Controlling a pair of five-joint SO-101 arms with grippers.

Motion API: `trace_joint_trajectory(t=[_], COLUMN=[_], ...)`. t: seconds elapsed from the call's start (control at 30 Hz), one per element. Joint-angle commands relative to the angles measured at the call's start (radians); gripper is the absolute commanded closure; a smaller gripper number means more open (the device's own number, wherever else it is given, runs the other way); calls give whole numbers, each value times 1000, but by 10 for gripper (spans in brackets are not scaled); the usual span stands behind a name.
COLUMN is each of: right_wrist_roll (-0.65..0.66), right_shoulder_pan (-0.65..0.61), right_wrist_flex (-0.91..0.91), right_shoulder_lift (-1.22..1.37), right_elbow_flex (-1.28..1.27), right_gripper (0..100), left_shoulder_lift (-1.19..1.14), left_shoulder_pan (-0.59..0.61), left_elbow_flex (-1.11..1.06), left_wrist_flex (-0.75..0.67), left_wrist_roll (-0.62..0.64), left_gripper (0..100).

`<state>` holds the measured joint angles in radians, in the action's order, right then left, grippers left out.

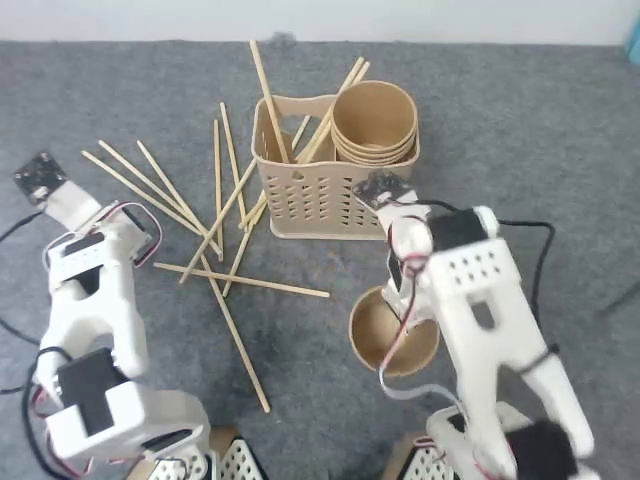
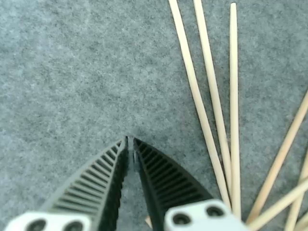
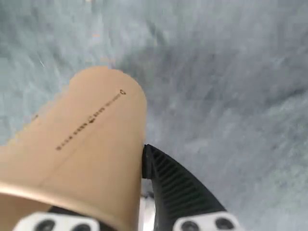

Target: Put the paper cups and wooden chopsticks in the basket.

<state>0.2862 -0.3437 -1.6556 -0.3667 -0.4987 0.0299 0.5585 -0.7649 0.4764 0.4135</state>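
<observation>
Right gripper (image 3: 143, 155) clamped on a cup (image 1: 393, 335) wall, near the basket (image 1: 300, 190); cup may slip or snag the rim; left gripper (image 2: 130, 142) closed, empty, beside loose chopsticks (image 1: 240, 280) on the mat.

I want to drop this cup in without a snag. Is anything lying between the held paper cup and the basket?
Nothing visible lies on the mat between the paper cup and the basket. Inside it, a stack of cups fills one side and chopsticks lean in the other.
</observation>
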Motion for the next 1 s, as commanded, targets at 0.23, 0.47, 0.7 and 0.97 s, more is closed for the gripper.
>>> trace_joint_trajectory(t=[0.23, 0.47, 0.7, 0.97], right_wrist_roll=[9, -121, -270, -264], right_shoulder_pan=[265, 400, 432, 254], right_wrist_flex=[-130, -128, -134, -116], right_shoulder_lift=[262, 203, 70, -124], right_elbow_flex=[253, 408, 638, 847], right_gripper=[991, 991, 991, 991], left_shoulder_lift=[8, 8, 8, 8], left_shoulder_pan=[0, -2, -2, -8], left_elbow_flex=[42, 42, 42, 42], left_wrist_flex=[5, 3, 2, 2], left_wrist_roll=[2, 2, 2, 2], left_gripper=[988, 988, 988, 988])
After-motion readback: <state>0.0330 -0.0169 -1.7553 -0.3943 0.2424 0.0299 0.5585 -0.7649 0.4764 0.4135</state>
